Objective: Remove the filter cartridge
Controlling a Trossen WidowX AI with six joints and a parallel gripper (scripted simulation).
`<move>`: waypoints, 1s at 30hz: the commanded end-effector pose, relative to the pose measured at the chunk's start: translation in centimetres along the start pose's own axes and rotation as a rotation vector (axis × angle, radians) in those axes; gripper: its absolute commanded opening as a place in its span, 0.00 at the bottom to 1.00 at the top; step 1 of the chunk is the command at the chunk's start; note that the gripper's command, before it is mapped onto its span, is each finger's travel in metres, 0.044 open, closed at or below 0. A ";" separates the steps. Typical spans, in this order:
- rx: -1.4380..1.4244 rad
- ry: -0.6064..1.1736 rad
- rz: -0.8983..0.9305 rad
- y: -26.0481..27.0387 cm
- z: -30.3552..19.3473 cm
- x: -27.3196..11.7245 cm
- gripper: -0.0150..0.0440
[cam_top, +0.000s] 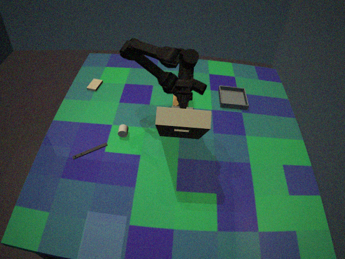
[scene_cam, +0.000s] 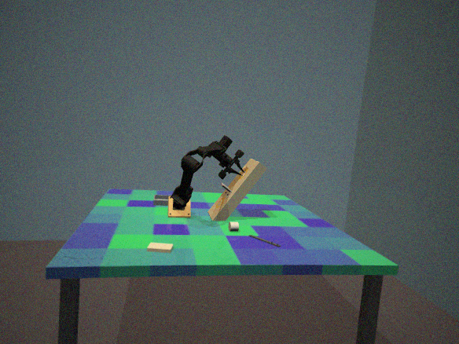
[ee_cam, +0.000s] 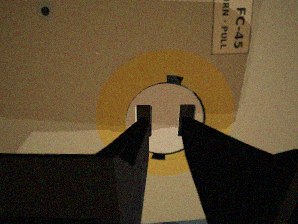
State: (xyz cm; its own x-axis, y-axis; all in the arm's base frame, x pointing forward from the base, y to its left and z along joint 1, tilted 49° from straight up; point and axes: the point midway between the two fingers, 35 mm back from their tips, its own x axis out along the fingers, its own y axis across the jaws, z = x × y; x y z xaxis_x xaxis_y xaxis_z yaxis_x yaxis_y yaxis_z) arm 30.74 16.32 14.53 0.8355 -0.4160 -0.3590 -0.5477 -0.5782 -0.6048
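Filter cartridge: round, pale pinkish-white face [ee_cam: 165, 120]; set in service panel, not out; face looks flush
Slots: two, narrow, dark, rectangular, side by side and parallel on the face
Cartridge edge: thin dark outline; small dark notch at upper rim, another at lower rim
Ring: flat orange-yellow band [ee_cam: 112, 107] around cartridge, matte
Service panel: thick beige slab [cam_top: 183, 116] [scene_cam: 240, 190] [ee_cam: 90, 75], leaning at a slant on table; pale top edge; small dark round hole on face
Label: beige rectangle [ee_cam: 230, 27], dark print, "FC-45" and "PULL" readable, part cut off
Fingers: black, tapered [ee_cam: 142, 131]; parted, partly open; tips at the two slots, one by each; can't tell if tips are inside or touching; no grip visible
Arm: black, jointed [cam_top: 150, 66] [scene_cam: 186, 181], reaching to panel front; square light-wood base plate [scene_cam: 179, 214]
Tray: grey, square, shallow, raised walls [cam_top: 233, 107] [scene_cam: 161, 200]; well apart from panel; cartridge not in it
Cylinder: short, whitish, smooth [cam_top: 123, 130] [scene_cam: 233, 226], lying on its side near panel
Bar: thin, dark, straight [cam_top: 90, 151] [scene_cam: 265, 240], flat on table
Block: flat cream rectangle [cam_top: 94, 84] [scene_cam: 159, 247]
Table: green, teal, blue, purple patchwork top [cam_top: 189, 216] [scene_cam: 212, 271]; dark legs
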 end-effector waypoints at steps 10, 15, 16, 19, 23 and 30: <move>-0.003 -0.003 0.000 -0.1 0.1 0.0 0.41; -0.003 -0.003 0.000 -0.1 0.1 0.0 0.41; -0.003 -0.003 0.000 -0.1 0.1 0.1 0.41; -0.003 -0.003 0.000 -0.1 0.1 0.3 0.41; -0.003 -0.003 0.000 -0.1 0.1 0.3 0.41; -0.003 -0.003 0.000 -0.1 0.1 0.3 0.41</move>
State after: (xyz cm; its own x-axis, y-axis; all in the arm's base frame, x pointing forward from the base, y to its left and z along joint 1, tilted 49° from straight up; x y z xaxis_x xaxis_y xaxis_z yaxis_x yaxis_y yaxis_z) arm 31.04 16.26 14.48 0.8357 -0.4158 -0.3587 -0.5474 -0.5778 -0.6054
